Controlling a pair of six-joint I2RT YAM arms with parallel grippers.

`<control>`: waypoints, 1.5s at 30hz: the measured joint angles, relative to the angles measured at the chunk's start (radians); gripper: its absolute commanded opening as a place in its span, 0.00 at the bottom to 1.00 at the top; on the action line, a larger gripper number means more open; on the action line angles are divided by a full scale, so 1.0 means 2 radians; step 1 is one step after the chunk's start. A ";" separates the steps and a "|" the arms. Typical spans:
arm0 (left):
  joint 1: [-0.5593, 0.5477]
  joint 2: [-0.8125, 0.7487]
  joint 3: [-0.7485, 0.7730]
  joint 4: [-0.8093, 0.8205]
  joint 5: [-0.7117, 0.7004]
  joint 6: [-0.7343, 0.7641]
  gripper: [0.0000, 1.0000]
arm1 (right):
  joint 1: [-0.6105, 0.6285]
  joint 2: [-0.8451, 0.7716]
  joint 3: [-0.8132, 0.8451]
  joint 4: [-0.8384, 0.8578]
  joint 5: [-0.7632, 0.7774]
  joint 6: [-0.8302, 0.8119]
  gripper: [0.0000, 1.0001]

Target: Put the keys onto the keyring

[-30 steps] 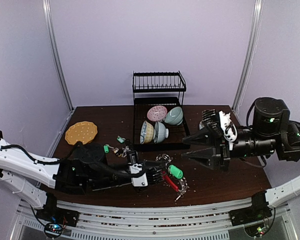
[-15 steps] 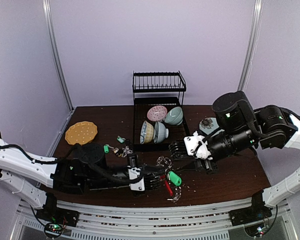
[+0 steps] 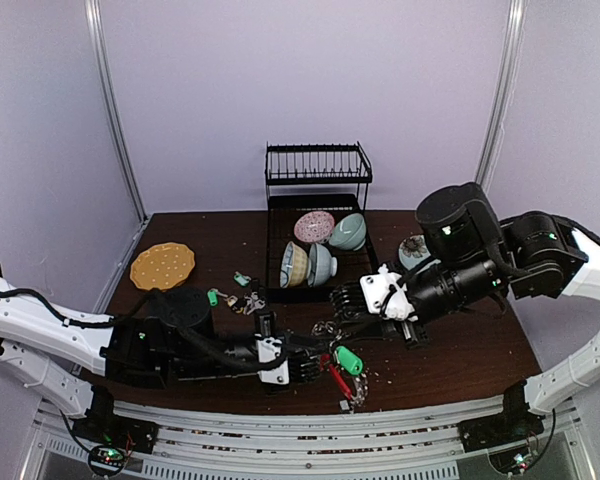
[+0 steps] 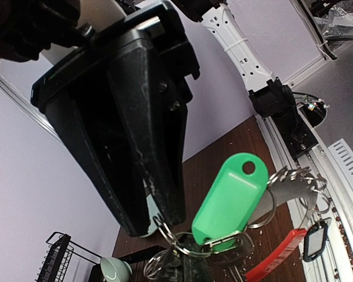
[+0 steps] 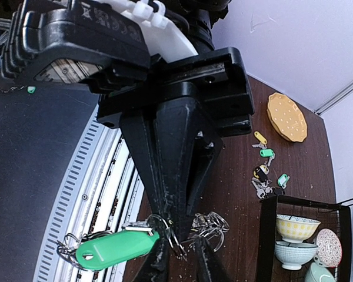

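My left gripper (image 3: 315,362) is shut on the keyring (image 3: 340,378) and holds it just above the table; the ring's red sleeve (image 4: 276,264) hangs to the lower right. A key with a green tag (image 4: 232,197) dangles from one of its small rings. My right gripper (image 5: 175,226) reaches in from above, its jaws pinched on a small split ring (image 4: 159,226) right beside the left gripper's fingertips (image 4: 185,261). In the overhead view the right gripper (image 3: 330,325) sits just above the left one. Several loose keys (image 3: 238,298) with green, yellow and teal tags lie on the table to the left.
A black dish rack (image 3: 280,215) holding several bowls stands behind the grippers. An orange round plate (image 3: 162,265) lies at the back left and a small dish (image 3: 415,248) at the back right. The table's front rail (image 5: 100,176) runs close below the keyring.
The right arm swung in from the right and came down onto the keyring, its jaws narrowing from wide open. The left gripper kept its hold, with the keyring shifting slightly.
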 measured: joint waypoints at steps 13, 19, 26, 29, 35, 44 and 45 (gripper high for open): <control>0.001 -0.001 0.000 -0.007 -0.002 -0.004 0.00 | 0.000 0.017 0.000 -0.009 -0.009 -0.003 0.00; 0.000 -0.001 0.000 -0.008 -0.012 -0.014 0.30 | 0.000 0.016 0.000 -0.006 -0.009 0.001 0.00; 0.041 -0.034 -0.005 -0.036 -0.002 -0.080 0.54 | 0.000 -0.015 -0.051 0.064 0.017 0.078 0.00; 0.072 -0.063 -0.011 -0.047 0.014 -0.117 0.51 | 0.000 -0.026 -0.072 0.096 0.044 0.126 0.00; 0.077 -0.067 -0.010 -0.048 0.026 -0.192 0.39 | 0.000 -0.025 -0.084 0.150 0.141 0.215 0.00; 0.079 -0.037 0.002 -0.030 0.010 -0.262 0.49 | -0.020 0.058 0.001 0.108 0.314 0.349 0.00; 0.080 -0.038 0.002 -0.027 0.006 -0.264 0.49 | -0.030 0.065 0.002 0.101 0.314 0.360 0.00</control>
